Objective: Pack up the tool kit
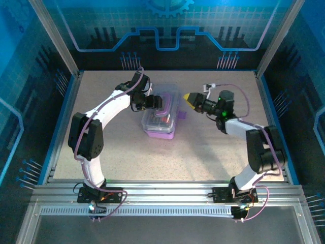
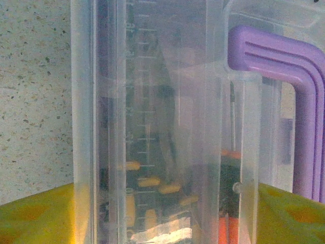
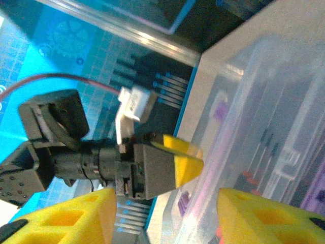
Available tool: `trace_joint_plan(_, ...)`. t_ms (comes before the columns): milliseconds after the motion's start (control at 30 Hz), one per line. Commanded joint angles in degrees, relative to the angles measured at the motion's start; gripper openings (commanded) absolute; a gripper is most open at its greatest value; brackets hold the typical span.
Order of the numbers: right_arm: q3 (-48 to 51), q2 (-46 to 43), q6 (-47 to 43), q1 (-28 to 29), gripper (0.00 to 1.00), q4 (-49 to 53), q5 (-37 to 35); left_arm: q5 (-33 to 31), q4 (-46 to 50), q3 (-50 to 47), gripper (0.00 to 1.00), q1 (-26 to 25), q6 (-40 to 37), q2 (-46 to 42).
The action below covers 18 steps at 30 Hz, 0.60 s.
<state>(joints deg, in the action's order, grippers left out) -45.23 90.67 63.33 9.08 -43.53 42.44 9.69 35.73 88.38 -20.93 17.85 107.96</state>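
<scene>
The tool kit (image 1: 161, 118), a purple case with a clear lid (image 2: 167, 76), lies mid-table. My left gripper (image 1: 155, 103) reaches in from its left. Its yellow fingers (image 2: 35, 216) stand on either side of the clear lid and touch it, so my left gripper (image 2: 165, 218) is shut on the lid. Yellow-black screwdriver handles (image 2: 147, 181) and orange ones (image 2: 228, 226) show through the plastic. The purple handle (image 2: 299, 101) is at the right. My right gripper (image 1: 190, 97) hovers open just right of the case, nothing between its fingers (image 3: 269, 218); it faces the left gripper (image 3: 185, 165).
Aluminium posts and blue panels wall the speckled table (image 1: 203, 152) on three sides. Bare table lies in front of the case and between the two arm bases. A white cable clip (image 3: 134, 104) sticks up from the left wrist.
</scene>
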Motion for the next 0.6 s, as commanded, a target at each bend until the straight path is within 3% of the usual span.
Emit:
trace_joint_plan(0,2.5,-1.6,-7.0,-3.6,0.51,10.3,-2.3,1.7,6.5,-3.0,0.41,-1.2,0.6,6.7)
trace_joint_plan(200,7.2,4.0,-5.2,-6.4,0.25,8.2,-5.4,0.4,7.2,-2.6,0.37,-1.4,-0.1,7.0)
trace_joint_plan(367,7.8,10.6,-3.2,-4.3,0.19,4.3,-8.3,-0.6,8.0,-2.1,0.35,-1.6,0.3,7.9)
trace_joint_plan(567,5.4,18.2,-2.3,0.0,0.2,1.1,-10.7,-0.6,8.0,-2.0,0.34,-1.7,0.5,8.1)
